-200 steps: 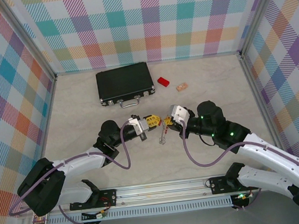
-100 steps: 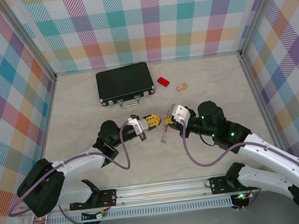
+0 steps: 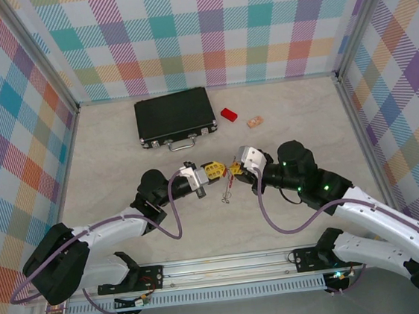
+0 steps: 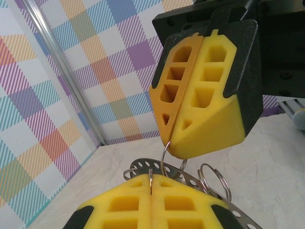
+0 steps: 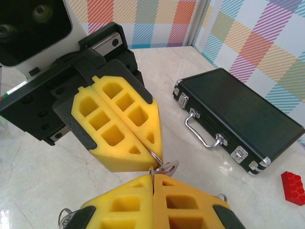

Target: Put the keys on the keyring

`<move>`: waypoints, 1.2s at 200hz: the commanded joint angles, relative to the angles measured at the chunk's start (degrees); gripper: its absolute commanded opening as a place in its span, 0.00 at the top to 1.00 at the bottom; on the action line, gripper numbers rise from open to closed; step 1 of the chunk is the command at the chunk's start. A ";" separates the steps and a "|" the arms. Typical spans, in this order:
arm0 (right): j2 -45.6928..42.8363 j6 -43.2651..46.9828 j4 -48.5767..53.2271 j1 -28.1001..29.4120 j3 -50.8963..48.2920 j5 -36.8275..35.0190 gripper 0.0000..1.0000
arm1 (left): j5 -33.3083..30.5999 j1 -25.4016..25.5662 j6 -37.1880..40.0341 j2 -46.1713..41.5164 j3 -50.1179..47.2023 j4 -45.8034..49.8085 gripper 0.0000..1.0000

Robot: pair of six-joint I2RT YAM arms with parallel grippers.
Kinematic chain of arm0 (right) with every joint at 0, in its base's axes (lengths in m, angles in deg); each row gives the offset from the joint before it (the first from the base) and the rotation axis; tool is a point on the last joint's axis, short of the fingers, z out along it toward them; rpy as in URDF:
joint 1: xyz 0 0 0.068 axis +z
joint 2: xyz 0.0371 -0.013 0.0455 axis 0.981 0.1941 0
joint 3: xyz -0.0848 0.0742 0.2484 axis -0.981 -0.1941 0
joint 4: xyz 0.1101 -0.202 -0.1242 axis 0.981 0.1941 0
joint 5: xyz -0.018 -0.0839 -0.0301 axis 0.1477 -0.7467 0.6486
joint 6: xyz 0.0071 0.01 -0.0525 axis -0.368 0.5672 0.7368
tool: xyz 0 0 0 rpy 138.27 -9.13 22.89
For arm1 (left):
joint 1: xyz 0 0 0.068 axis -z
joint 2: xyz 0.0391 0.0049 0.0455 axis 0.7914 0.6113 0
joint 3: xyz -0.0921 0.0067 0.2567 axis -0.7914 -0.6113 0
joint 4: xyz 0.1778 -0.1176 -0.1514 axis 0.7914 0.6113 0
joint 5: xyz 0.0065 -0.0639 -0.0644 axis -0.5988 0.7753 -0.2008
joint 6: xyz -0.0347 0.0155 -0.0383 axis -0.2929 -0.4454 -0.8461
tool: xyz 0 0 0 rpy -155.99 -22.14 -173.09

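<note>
Hands meet over the middle of the table (image 3: 113,167), tips nearly touching. The left hand (image 3: 217,171) comes in from the left and the right hand (image 3: 235,168) from the right, and the keyring (image 3: 227,179) sits between them, well above the table.

From the left wrist we see the left hand's yellow fingers (image 4: 119,210) clenched on a thin wire loop of the keyring. The right hand's fingers (image 4: 209,105) hang just above them, pressed shut on a second loop. Behind both loops curves the keyring's silver band with its row of small holes, and another small ring stands up from it on the right.

From the right wrist we see the same grip mirrored, with both pairs of fingers closed and small rings caught at the seam where the tips meet.

Below the hands, from above, thin silver pieces with a fleck of red trail toward the near edge. We take them for keys (image 3: 226,192), but they are too small for us to tell how many there are or whether they are threaded on.

A black case (image 3: 174,116) lies shut at the far side with its handle toward the arms. A red block (image 3: 228,114) and a small tan piece (image 3: 254,122) lie just right of it, well apart from the hands.
</note>
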State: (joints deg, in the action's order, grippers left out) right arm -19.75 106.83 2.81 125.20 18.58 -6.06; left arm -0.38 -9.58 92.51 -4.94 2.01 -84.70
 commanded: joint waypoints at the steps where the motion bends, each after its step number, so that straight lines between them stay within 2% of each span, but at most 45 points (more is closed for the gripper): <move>1: -0.05 -1.12 -0.51 -0.41 2.08 0.94 1.00 | -0.20 0.58 1.26 -1.48 -0.54 -0.88 1.00; 87: -0.38 -1.12 -1.62 -0.38 1.20 -2.13 1.00 | -0.62 0.58 1.43 -1.94 -0.98 -1.17 1.00; 240: 0.44 -1.11 -2.05 -0.42 1.28 -1.35 1.00 | 1.05 0.77 1.44 -1.76 -0.50 -0.38 1.00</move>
State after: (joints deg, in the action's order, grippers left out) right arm -19.38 106.81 2.77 125.20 18.60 -8.05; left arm -0.81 -9.53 93.18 -5.55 1.66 -84.70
